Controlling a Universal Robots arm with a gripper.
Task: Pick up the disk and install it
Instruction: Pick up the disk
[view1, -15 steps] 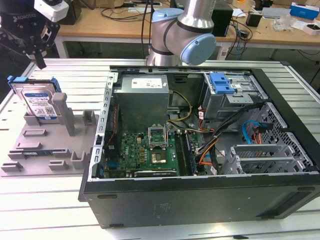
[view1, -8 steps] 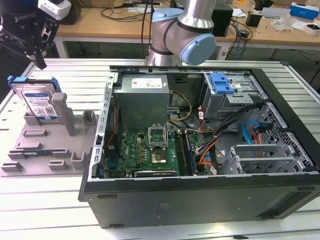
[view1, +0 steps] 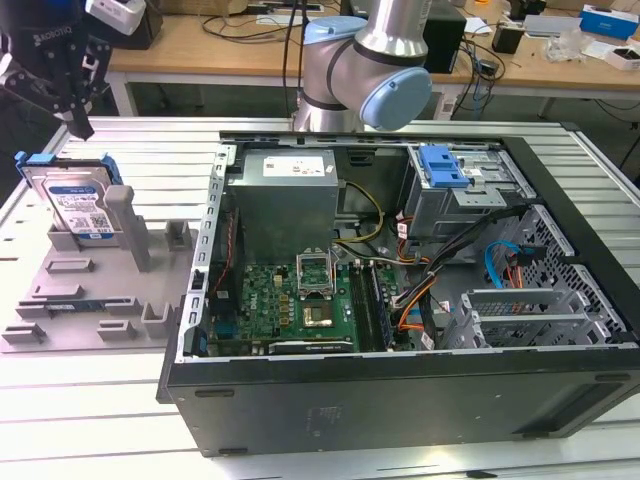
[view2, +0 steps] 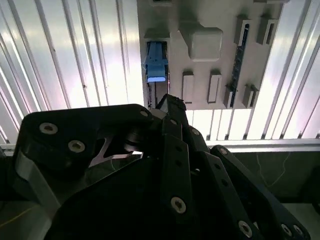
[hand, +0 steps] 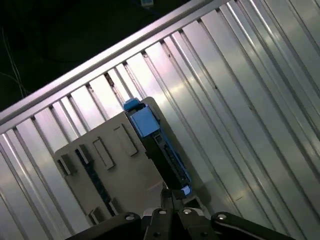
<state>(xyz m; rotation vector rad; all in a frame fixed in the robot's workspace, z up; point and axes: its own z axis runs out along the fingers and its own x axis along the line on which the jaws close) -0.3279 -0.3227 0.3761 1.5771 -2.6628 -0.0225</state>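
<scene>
While the black gripper (view1: 84, 128), partly cut off by the frame edge, hangs closed and empty, we see the silver blue-framed hard disk (view1: 76, 203) leaning at the grey plastic tray's (view1: 100, 292) far corner, its base hidden.

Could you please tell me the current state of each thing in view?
disk, standing on edge in the gray fixture, not gripped.
gripper, shut and empty, above the disk.
computer case, lying on its side, open, side panel off.
</scene>
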